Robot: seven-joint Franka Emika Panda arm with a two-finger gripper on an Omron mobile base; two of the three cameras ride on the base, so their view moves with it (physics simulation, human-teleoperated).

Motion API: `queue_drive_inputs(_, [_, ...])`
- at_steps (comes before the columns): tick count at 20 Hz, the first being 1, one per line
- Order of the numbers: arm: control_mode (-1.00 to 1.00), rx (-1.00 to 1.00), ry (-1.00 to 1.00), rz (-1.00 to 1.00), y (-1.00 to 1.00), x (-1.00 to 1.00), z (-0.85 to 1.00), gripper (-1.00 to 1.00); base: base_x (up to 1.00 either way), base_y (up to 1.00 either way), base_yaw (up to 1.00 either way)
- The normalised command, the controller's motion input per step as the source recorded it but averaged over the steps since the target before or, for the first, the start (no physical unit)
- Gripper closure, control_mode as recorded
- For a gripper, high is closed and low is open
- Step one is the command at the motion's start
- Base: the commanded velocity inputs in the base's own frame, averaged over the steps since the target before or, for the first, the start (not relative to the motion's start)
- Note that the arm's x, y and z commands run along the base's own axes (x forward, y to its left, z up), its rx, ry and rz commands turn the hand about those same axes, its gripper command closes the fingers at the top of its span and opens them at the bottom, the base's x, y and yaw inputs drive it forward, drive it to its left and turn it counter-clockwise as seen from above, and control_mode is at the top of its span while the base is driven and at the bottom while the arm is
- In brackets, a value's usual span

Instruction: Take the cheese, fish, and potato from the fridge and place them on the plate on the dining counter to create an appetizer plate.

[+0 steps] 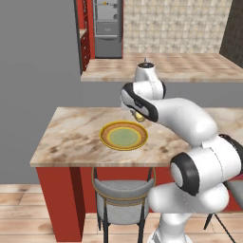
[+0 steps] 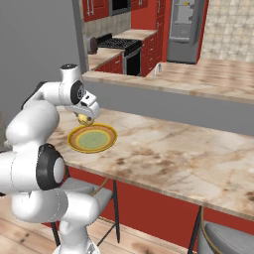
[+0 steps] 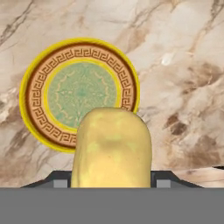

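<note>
Left base view: long marbled beige-brown stone counter (image 1: 71,137) on a red base. Round shallow plate (image 1: 124,135) lying flat on it, golden-yellow rim, brown patterned ring, pale green middle. Smooth white arm bent over the counter from the lower right. Fingers (image 1: 138,116) pointing down over the far right edge of the plate, closed on a small rounded pale yellow potato (image 1: 138,115), held up off the plate. Grey-seated stool (image 1: 123,195) tucked under the near edge. Farther back, a second marbled top, a tall grey fridge (image 1: 107,28) at the far left with red panelling beside it, and a tiled wall.

Right base view: same plate (image 2: 92,138) near the left end of the counter (image 2: 173,158), potato (image 2: 85,119) a yellow lump in the fingers (image 2: 85,119) above the plate's far left rim. Also here: a black stove (image 2: 119,44) with red cabinets at the far left, fridge (image 2: 184,30) behind, a wooden floor below.

Hand view: looking down. Plate (image 3: 79,92) seen whole, with a square-key pattern in the brown ring and a faint star in the green middle. Potato (image 3: 112,148) big and close, smooth and bumpy, covering the plate's near right rim, pinched between two dark finger tips (image 3: 60,180) at its sides. Marbled counter (image 3: 183,65) all around.
</note>
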Motion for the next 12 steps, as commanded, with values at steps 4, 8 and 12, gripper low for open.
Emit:
queue_drive_inputs(4, [-1.00,0.00,0.06,0.00,0.04,0.76,-0.51,1.00,0.00,0.00,0.00])
queue_drive_inputs(8, [-1.00,0.00,0.05,0.00,0.22,0.64,-0.57,1.00,0.00,0.00,0.00])
queue_drive_inputs(12, [-1.00,0.00,0.07,0.00,0.34,0.58,-0.38,1.00,0.00,0.00,0.00])
